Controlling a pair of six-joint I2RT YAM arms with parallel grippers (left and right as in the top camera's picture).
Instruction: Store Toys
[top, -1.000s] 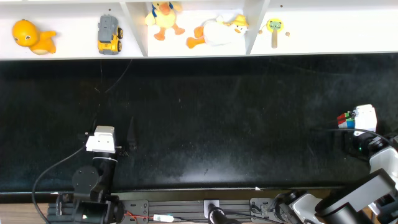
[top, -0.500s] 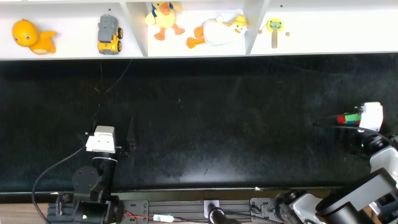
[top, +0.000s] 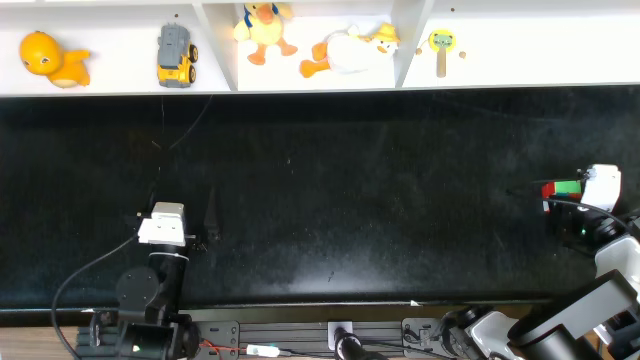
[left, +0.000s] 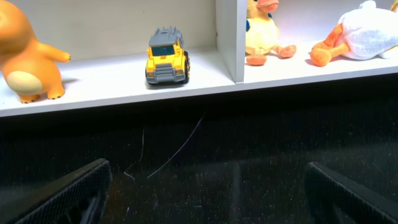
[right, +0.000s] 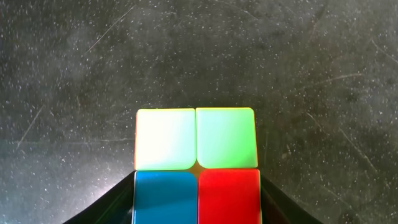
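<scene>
The right claw (right: 197, 200) is clenched on the small 2-by-2 plastic puzzle cube (right: 196, 140), which has green, blue and red faces. It sits at the right edge of the black, scratched table (top: 350, 190), well apart from the white shelf (top: 320, 86) along the far side. I cannot tell whether the cube is clear of the table or resting on it.

The dark fingers flank only the blue-and-red row, and the 2 green tiles stick out past the tips. That looks like a shallow hold on smooth plastic, so a quick swing toward the shelf could let the cube pivot or slide out. A cube of this kind also has turning layers, and an off-centre squeeze could twist 1 layer and loosen the hold.

The way to the shelf is long, and a low approach could catch the cube on the shelf's front edge. The right compartment holds a small yellow-green rattle toy (top: 442, 42), which a careless entry could knock over. The middle compartment is crowded by a yellow plush duck (top: 263, 30) and a white plush duck (top: 350, 50), so it leaves little room. The left compartment has an orange rounded toy figure (top: 52, 57) and a yellow-and-grey toy truck (top: 175, 55), but it would mean reaching across the whole table.

The left claw (left: 205, 193) is released and holds nothing, raised over the table's left side, out of the likely path.
</scene>
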